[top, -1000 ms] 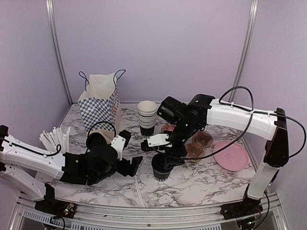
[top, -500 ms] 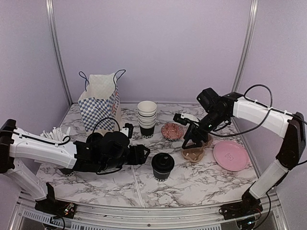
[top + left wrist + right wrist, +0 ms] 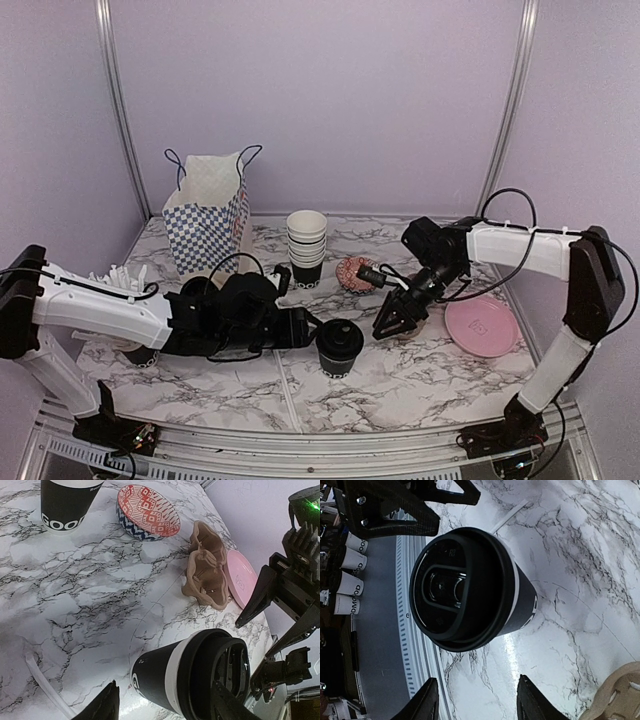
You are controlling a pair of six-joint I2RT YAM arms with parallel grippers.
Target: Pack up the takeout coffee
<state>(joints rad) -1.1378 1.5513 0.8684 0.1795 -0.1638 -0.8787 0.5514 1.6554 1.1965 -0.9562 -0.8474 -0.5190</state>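
My coffee cup point(image 3: 340, 347) stands on the bench point(image 3: 420, 385) between my two open jaws.

From above it stands straight, lid point(image 3: 340, 333) up, its long side running up and down. My left jaws are just beside it, my right jaws near its other side. Both pairs are spread apart and hold nothing. Only that view shows the checked bag point(image 3: 208, 215) at the back. My right wrist view looks onto the lid; my left wrist view shows the cup's side and a brown carrier point(image 3: 206, 572).
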